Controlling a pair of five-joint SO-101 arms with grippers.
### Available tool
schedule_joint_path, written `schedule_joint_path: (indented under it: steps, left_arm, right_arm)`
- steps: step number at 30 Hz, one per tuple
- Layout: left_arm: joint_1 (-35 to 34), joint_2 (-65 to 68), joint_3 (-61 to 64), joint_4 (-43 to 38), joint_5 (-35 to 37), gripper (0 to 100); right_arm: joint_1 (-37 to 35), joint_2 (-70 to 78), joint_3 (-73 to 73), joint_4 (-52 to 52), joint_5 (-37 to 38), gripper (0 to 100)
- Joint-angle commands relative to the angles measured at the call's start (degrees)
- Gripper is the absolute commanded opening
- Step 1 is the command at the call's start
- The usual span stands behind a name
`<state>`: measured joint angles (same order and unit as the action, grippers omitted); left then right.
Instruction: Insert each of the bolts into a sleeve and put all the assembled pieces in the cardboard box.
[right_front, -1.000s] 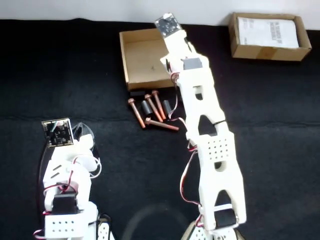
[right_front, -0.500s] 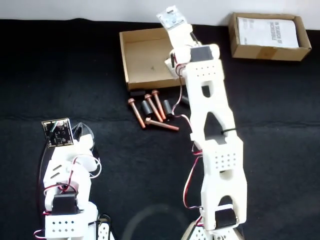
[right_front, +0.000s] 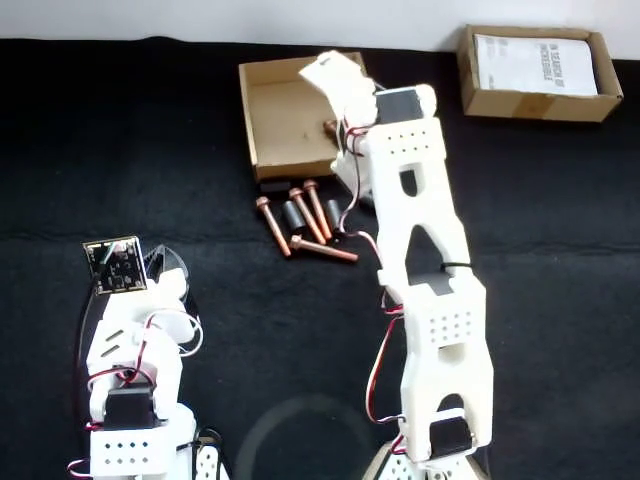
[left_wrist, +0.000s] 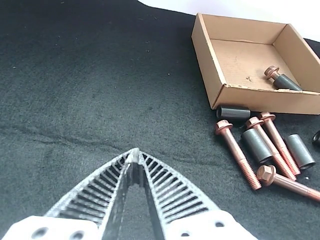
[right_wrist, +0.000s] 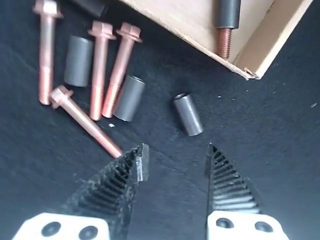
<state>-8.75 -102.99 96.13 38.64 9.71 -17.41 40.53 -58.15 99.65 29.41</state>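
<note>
Black cloth (right_front: 200, 150), copper bolts (left_wrist: 239, 156), grey sleeves (left_wrist: 256, 145)

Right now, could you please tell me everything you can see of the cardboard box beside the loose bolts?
The cardboard box is a shallow, open-topped brown tray with low walls, resting flat on the black cloth. One bolt in a dark sleeve lies inside, by the near wall. A loose sleeve lies just outside that wall.

Black cloth-covered table (right_front: 150, 120), open brown cardboard box (right_front: 285, 115) near its far edge, four copper-coloured hex-head bolts (right_front: 272, 226) and dark grey cylindrical sleeves (right_front: 293, 213) clustered just beside it, smaller brown cardboard box (right_front: 530, 105) farther right along that edge.
</note>
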Motion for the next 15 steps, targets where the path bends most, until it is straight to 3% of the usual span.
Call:
schedule_joint_path:
  steps: [1, 15]
  left_arm:
    - [-0.66, -0.13, 1.01, 0.09, 0.0, 1]
    - [-0.75, -0.13, 1.01, 0.18, 0.0, 1]
  right_arm:
    - [1.71, 0.04, -2.42, 0.75, 8.44, 17.3]
    - [2.07, 12.26, -2.68, -1.54, 24.35, 17.3]
